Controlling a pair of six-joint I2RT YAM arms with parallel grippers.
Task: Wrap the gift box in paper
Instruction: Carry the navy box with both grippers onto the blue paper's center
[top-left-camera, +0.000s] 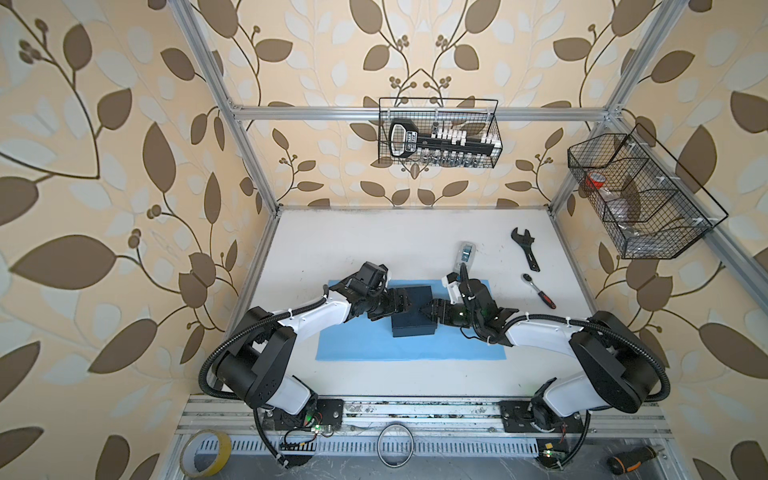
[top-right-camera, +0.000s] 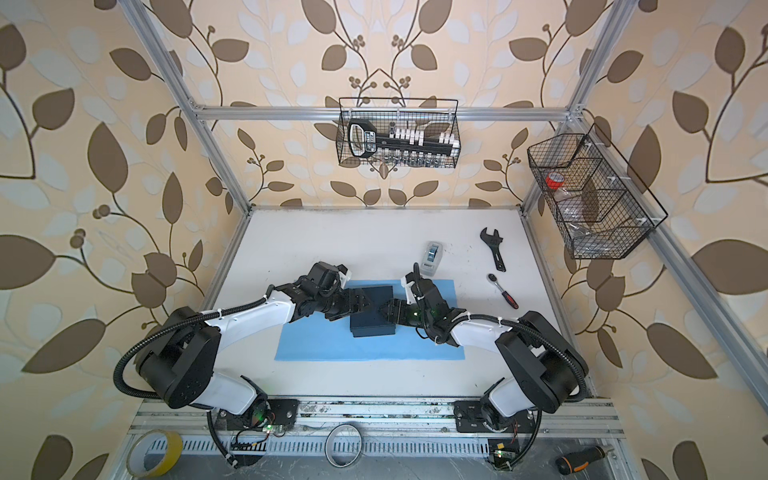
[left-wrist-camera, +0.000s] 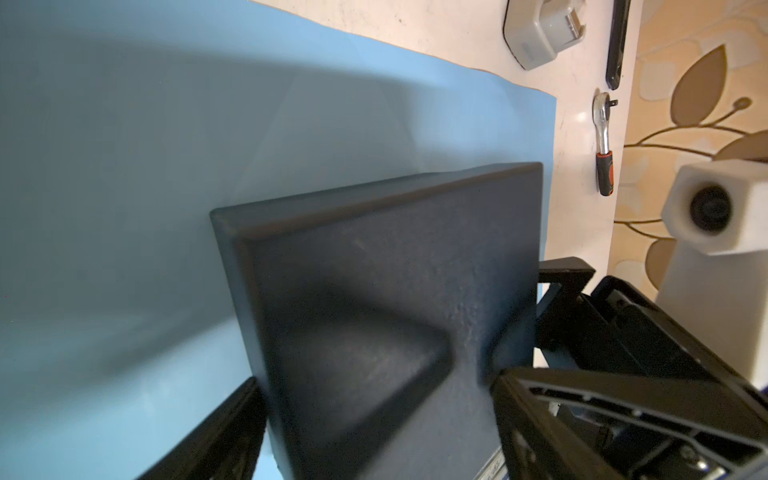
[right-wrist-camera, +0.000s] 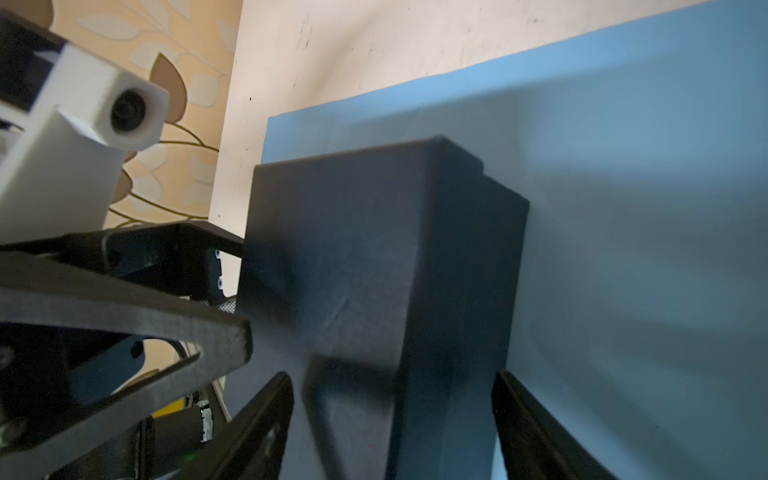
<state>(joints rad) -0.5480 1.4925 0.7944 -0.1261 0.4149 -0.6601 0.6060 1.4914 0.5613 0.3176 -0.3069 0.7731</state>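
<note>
The black gift box (top-left-camera: 415, 316) (top-right-camera: 374, 318) stands on the middle of the light blue paper (top-left-camera: 374, 349) (top-right-camera: 332, 349), which lies flat on the white table. My left gripper (top-left-camera: 406, 305) (top-right-camera: 366, 305) is at the box's left side and my right gripper (top-left-camera: 424, 311) (top-right-camera: 383, 309) at its right side. In the left wrist view the box (left-wrist-camera: 395, 291) fills the space between the wide-open jaws of the left gripper (left-wrist-camera: 378, 380). In the right wrist view an edge of the box (right-wrist-camera: 353, 249) sits between the open jaws of the right gripper (right-wrist-camera: 392, 376). Paper (left-wrist-camera: 124, 208) (right-wrist-camera: 644, 208) lies behind it.
A grey tape dispenser (top-left-camera: 465, 253) stands just behind the paper. An adjustable wrench (top-left-camera: 525, 249) and a ratchet (top-left-camera: 539, 291) lie at the back right. Wire baskets (top-left-camera: 440, 133) (top-left-camera: 640, 195) hang on the frame. A yellow tape roll (top-left-camera: 205, 453), a ring (top-left-camera: 395, 442) and a screwdriver (top-left-camera: 631, 459) lie in front.
</note>
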